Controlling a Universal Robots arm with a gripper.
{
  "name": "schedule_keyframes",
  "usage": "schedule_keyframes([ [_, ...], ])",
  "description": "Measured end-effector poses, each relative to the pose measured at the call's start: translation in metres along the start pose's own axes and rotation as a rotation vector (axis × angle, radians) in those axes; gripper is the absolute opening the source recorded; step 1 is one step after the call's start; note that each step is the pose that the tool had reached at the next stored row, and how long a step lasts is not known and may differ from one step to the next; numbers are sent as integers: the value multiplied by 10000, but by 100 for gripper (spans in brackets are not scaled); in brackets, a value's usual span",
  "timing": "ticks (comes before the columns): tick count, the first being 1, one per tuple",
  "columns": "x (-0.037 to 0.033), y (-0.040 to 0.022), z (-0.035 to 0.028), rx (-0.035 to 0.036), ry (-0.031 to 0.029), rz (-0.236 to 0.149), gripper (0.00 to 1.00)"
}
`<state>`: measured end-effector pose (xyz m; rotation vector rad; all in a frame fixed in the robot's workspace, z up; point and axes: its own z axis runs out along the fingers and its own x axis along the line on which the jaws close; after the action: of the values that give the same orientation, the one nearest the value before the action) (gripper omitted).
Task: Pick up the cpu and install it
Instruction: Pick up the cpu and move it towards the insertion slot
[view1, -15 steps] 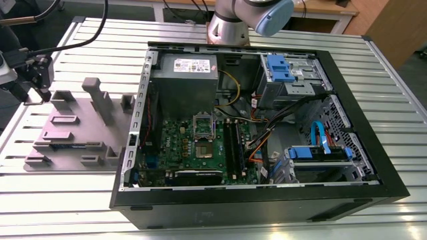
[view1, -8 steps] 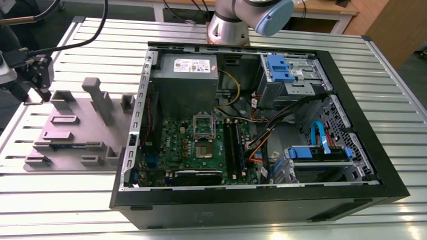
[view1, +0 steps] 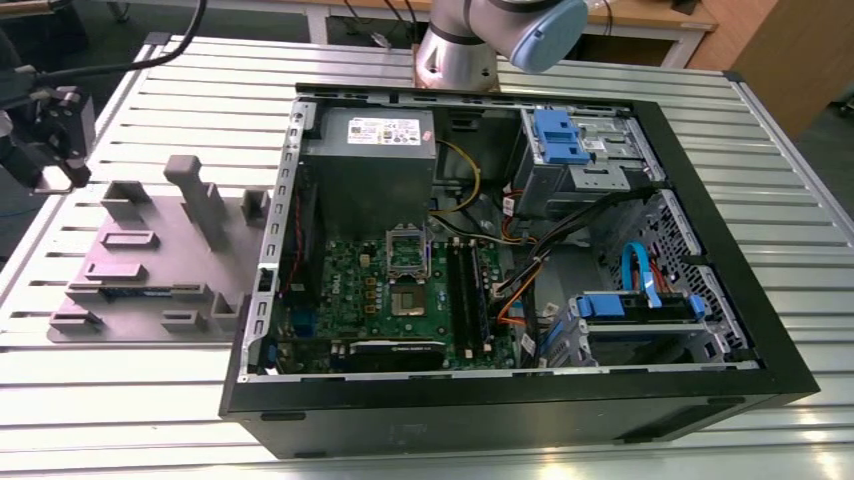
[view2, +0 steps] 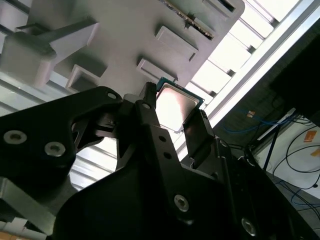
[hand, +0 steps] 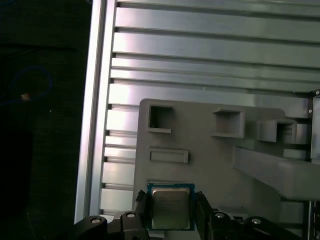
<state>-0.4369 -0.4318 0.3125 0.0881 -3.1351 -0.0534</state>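
Table: we see a ribbed metal table (view1: 134, 400) in a workshop. On it lie an open computer case (view1: 521, 410) and, at the exterior view's left, a grey holder (view1: 140, 270) with several pockets.
Board, exterior view: inside the case, a green board carries a square socket (view1: 411, 298), and its dark centre shows.
Gripper, exterior view: the gripper (view1: 54, 170) hangs near the far left end of the holder, well apart from the socket.
Grip, second wrist view: two black fingers (view2: 152, 125) pinch the cpu (view2: 175, 107) by two opposite edges, with the grey holder behind it.
Place, first wrist view: the cpu (hand: 171, 207) sits between the fingers at the holder's edge, near the side rail of the table. It does not rest on the holder but is lifted off it.
Handling: we judge the cpu to be light, thin and stiff, but fragile on its under side. The smooth metal top may slip, so the side edges, where the fingers are now, seem to us the right place to hold it, kept level.
Look: the cpu is a small flat square with a dull silver top that catches the light and a thin blue-green rim around it.
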Motion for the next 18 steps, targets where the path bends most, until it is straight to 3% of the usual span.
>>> schedule_keyframes([
  [4, 0, 6, -168, 0, 1, 0, 47],
  [14, 1, 17, -488, -3, 0, 0, 47],
  [18, 2, 19, -568, -2, 1, 0, 47],
])
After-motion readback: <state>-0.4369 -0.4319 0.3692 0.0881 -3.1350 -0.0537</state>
